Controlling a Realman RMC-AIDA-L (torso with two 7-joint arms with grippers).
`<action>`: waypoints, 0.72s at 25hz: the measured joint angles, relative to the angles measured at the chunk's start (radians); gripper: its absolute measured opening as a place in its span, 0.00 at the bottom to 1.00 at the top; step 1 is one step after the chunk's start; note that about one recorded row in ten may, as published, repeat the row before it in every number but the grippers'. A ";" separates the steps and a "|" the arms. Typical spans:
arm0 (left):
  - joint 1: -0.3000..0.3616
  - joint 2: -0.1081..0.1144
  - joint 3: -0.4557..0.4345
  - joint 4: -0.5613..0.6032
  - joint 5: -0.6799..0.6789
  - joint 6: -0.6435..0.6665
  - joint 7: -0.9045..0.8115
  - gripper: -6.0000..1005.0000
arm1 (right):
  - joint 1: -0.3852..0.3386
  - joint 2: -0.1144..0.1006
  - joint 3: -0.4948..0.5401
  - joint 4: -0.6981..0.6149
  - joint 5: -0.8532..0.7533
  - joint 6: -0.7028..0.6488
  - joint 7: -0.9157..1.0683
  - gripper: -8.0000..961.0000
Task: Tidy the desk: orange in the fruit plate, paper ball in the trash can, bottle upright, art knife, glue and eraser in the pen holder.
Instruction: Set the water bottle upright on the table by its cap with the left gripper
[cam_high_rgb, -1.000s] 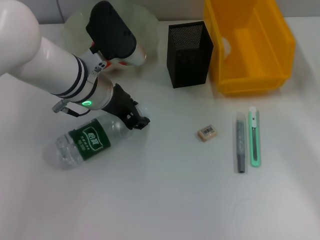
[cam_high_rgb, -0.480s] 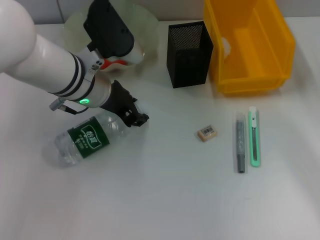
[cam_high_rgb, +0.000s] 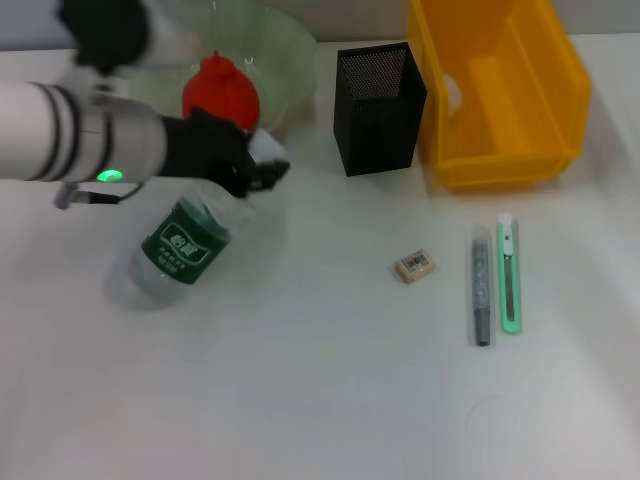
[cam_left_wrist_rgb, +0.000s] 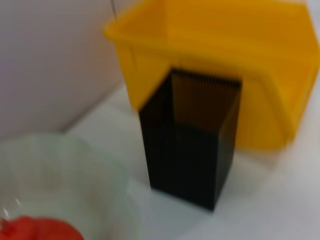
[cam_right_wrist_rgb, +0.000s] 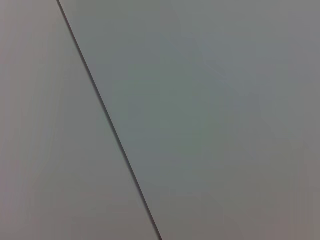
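Bottle (cam_high_rgb: 178, 250): clear plastic with a green label, tilted, base low on the surface (cam_high_rgb: 320, 400) toward the near left, neck raised toward the far right; not yet upright.
Left gripper (cam_high_rgb: 262, 170): at the bottle's neck end, with the white cap area right against it; dark fingers (cam_high_rgb: 232, 160) look closed on the neck, holding the bottle, though the blur hides the exact contact.
Left arm: white with black bands and a green light, reaching in from the left edge of the head view.
Orange (cam_high_rgb: 220, 92): red, lying in the plate, just behind the gripper; its edge also shows in the left wrist view (cam_left_wrist_rgb: 37, 229).
Plate (cam_high_rgb: 290, 45): pale green translucent bowl at the far left of the surface; rim seen close in the left wrist view (cam_left_wrist_rgb: 75, 165).
Holder (cam_high_rgb: 378, 108): black mesh, upright, right of the plate and just beside the bin; also in the left wrist view (cam_left_wrist_rgb: 192, 145).
Bin (cam_high_rgb: 500, 90): yellow, at the far right, with a whitish ball (cam_high_rgb: 452, 93) against its inner left wall; the bin fills the background of the left wrist view (cam_left_wrist_rgb: 220, 55).
Eraser (cam_high_rgb: 415, 266): small, tan, lying alone mid-surface, near the glue.
Glue (cam_high_rgb: 481, 286): grey stick lying lengthwise, right of the eraser.
Knife (cam_high_rgb: 509, 272): green, lying parallel to the glue and just beside it on the right.
Right gripper: not seen; its wrist view shows only a plain grey panel crossed by a dark line.
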 joint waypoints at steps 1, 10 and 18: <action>0.019 0.000 -0.023 0.005 -0.045 -0.002 0.033 0.45 | 0.003 0.000 0.000 0.000 0.000 0.000 0.000 0.79; 0.125 0.001 -0.201 -0.084 -0.439 -0.003 0.318 0.45 | 0.008 0.000 0.000 0.000 0.001 0.000 0.000 0.79; 0.145 0.003 -0.276 -0.272 -0.698 0.026 0.552 0.45 | 0.016 0.000 0.000 0.003 0.001 0.000 0.000 0.79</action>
